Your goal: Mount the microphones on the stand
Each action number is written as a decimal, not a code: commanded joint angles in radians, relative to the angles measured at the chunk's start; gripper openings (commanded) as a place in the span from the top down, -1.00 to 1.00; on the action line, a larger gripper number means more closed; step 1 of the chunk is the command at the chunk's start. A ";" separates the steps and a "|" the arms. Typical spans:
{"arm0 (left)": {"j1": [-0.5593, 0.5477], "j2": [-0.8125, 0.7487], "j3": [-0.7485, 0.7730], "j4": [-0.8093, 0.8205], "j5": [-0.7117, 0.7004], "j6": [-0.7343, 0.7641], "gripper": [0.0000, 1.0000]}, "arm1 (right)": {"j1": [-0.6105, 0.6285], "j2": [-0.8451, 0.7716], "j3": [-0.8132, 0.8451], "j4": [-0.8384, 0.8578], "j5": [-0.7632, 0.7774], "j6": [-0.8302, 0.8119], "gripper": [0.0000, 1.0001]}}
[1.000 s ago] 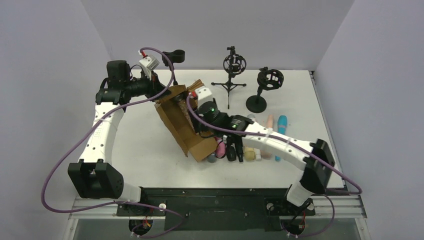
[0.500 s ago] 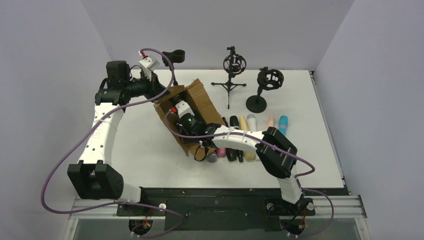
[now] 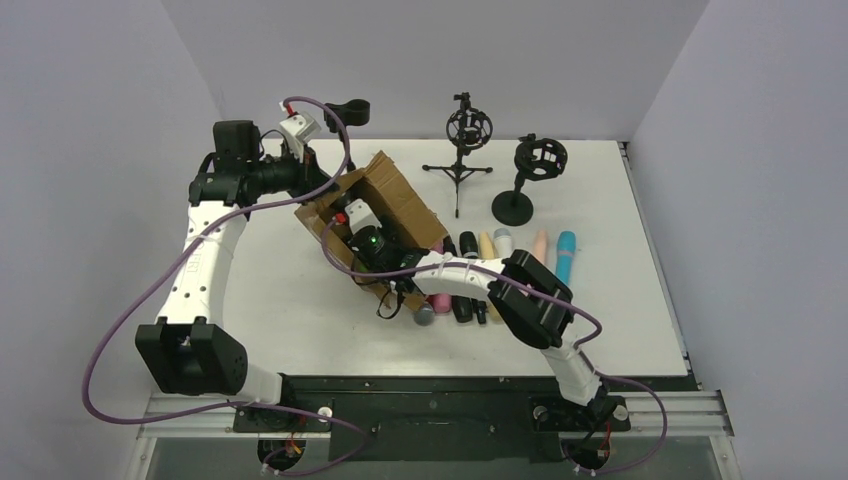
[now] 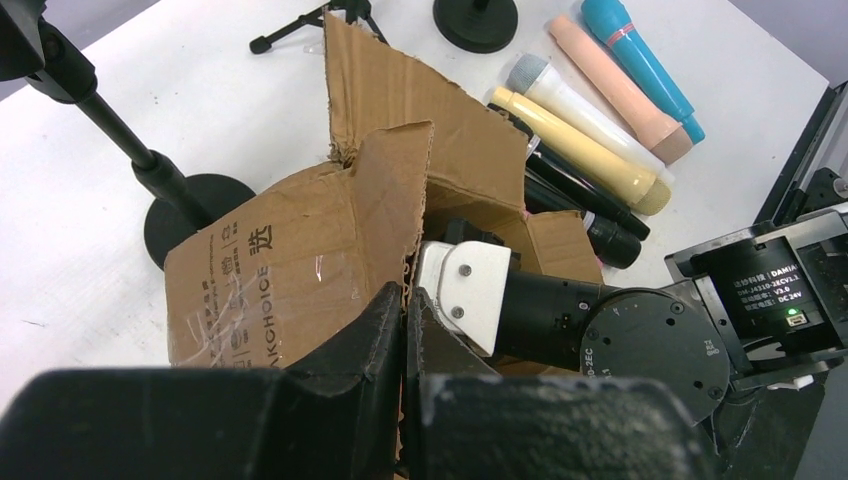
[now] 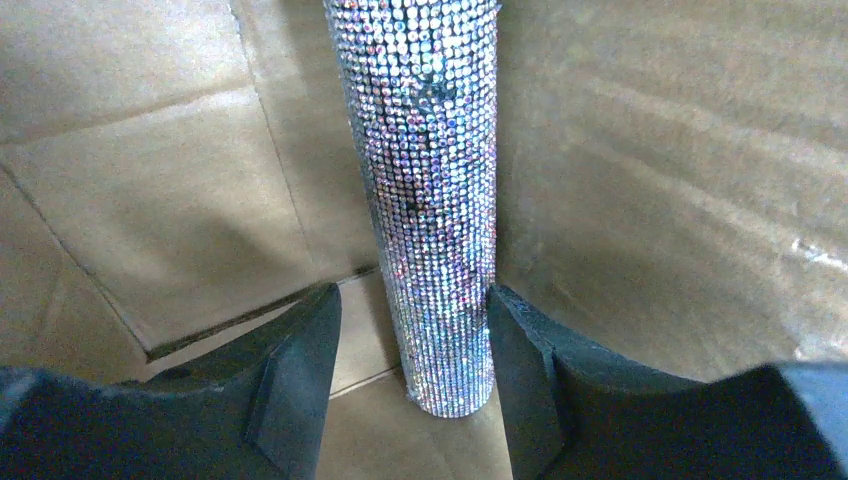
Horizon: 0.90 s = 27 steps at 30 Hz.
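A glittery microphone point(image 5: 430, 180) lies inside the brown cardboard box point(image 3: 395, 200), its butt end towards me. My right gripper point(image 5: 410, 340) is open and straddles that end: the right finger touches it, the left finger stands off. My left gripper point(image 4: 408, 310) is shut on a flap edge of the box point(image 4: 290, 250) and holds it tilted. Several microphones lie in a row on the table beside the box: teal point(image 3: 566, 252), peach point(image 3: 541, 243), white point(image 3: 503, 240), cream-yellow point(image 3: 487, 245), black point(image 3: 468, 243). Stands wait behind: a tripod point(image 3: 466, 130) and a round-base one point(image 3: 535, 165).
A third stand with a clip point(image 3: 350, 110) rises at the back left, close to my left wrist. The right arm's forearm point(image 3: 470, 272) lies across the middle of the row, partly covering a pink microphone point(image 3: 440, 302) and others. White walls close the table on three sides.
My right arm has swung left and pushed its gripper into the box, around the glittery microphone, with the jaws narrowing slightly. The box has tipped up a little; the left arm holds still.
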 commanded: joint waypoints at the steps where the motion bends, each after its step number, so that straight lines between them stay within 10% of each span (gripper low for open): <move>1: -0.011 0.013 0.043 -0.062 0.032 0.023 1.00 | -0.008 0.021 0.029 0.071 -0.082 -0.002 0.01; 15: -0.016 0.025 0.067 -0.088 -0.020 0.060 1.00 | -0.064 -0.186 -0.093 0.174 -0.264 0.009 0.20; 27: -0.024 0.040 0.096 -0.115 -0.004 0.086 1.00 | -0.089 -0.038 -0.011 0.132 -0.341 -0.007 -0.13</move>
